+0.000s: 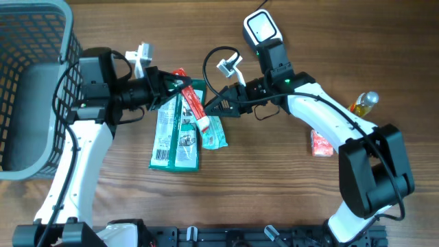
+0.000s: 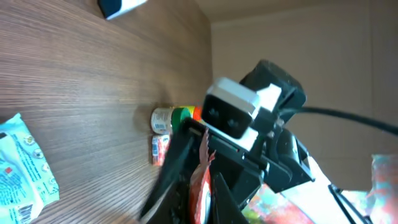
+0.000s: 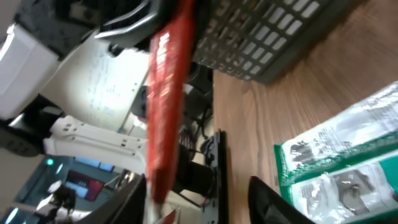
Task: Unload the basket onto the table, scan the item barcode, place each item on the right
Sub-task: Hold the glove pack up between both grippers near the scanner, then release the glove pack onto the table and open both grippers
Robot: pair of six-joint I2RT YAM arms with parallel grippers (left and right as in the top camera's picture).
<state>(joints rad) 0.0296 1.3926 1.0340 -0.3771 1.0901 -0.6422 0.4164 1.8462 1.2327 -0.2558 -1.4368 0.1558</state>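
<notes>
1. Held above the table in the left gripper: a red tube, slanted across the overhead view. Claw closed tight on the tube near its far end.
2. Right gripper at the tube's near end, claw parted. Seen from the right wrist, the tube hangs between the fingers, close to one and clear of the other, not pinched.
3. Flat on the wood below the tube: a green package and a teal packet against its right edge.
4. White-headed scanner at the far side of the table, just behind the right arm and apart from the tube.
5. Grey plastic basket at the left edge. Off to the right, a small red packet and a bottle.
</notes>
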